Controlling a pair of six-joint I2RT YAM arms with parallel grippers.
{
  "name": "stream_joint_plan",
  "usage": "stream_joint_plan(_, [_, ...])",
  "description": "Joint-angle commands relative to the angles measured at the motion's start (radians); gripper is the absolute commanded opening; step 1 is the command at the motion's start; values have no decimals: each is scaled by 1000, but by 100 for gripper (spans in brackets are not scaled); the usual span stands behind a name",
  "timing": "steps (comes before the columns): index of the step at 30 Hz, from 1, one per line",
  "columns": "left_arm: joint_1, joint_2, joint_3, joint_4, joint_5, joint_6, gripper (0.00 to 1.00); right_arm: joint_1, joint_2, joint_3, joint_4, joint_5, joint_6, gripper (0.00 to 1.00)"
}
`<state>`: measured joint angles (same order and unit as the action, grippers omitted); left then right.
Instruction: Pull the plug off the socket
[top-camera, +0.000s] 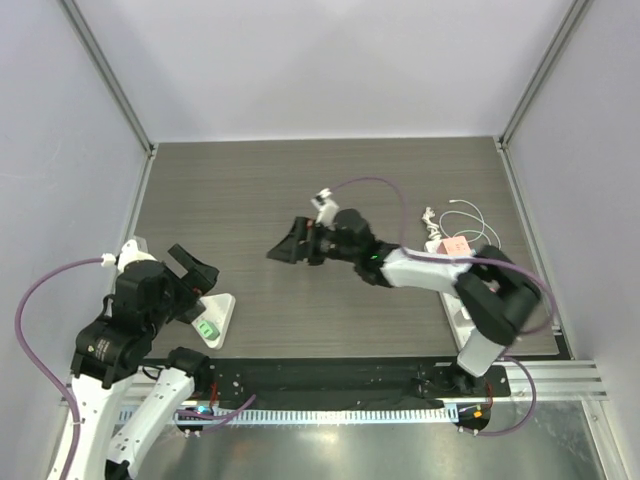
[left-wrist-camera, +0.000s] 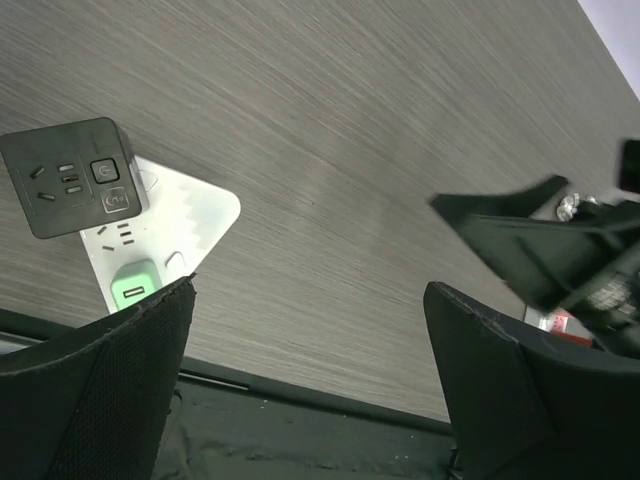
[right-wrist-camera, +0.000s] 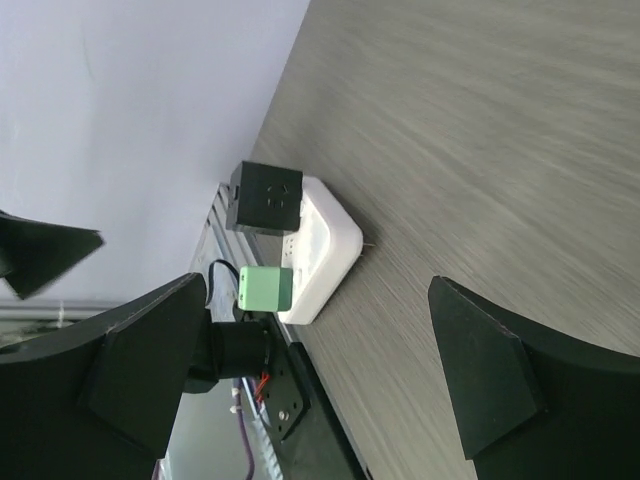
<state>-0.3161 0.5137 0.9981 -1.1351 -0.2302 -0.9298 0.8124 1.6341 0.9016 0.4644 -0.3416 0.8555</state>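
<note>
Plainly unpulled, the green plug (left-wrist-camera: 135, 285) sits in the socket strip (left-wrist-camera: 190, 215) at the table's (top-camera: 300, 180) near-left edge. We see the left fingers (left-wrist-camera: 90, 400) spread wide just beside it, likely to brace, while the right fingers (right-wrist-camera: 500, 380), equally released, face it from mid-table.

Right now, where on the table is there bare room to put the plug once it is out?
Free: the far half of the table, between the back wall and the right claw; the near middle, between the power strip and the right arm. Crowded: near-left corner with strip, green plug, left claw; right edge with white cables.
</note>
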Motion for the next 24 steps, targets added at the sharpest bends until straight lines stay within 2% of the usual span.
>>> stream_joint_plan(1, [2, 5, -8, -23, -26, 10, 95, 97, 168, 113, 164, -8, -10, 100])
stream_joint_plan(3, [2, 2, -45, -6, 68, 3, 92, 143, 264, 143, 207, -2, 20, 100])
stream_joint_plan(6, [2, -41, -144, -8, 127, -13, 94, 192, 322, 175, 226, 55, 45, 100])
stream_joint_plan(9, [-40, -56, -159, -77, 72, -30, 95, 228, 380, 203, 212, 102, 53, 100])
stream_joint_plan(13, [-67, -81, -109, -111, -17, -12, 95, 264, 466, 235, 301, 113, 115, 89])
stream_joint_plan(17, [-67, -138, -104, -107, -32, -58, 94, 321, 596, 302, 364, 148, 168, 83])
stream_joint_plan(20, [-67, -211, -111, -97, -44, -83, 91, 369, 656, 385, 329, 179, 166, 80])
stream_joint_plan(24, [-67, -227, -70, -109, -84, 14, 89, 390, 672, 430, 254, 260, 125, 80])
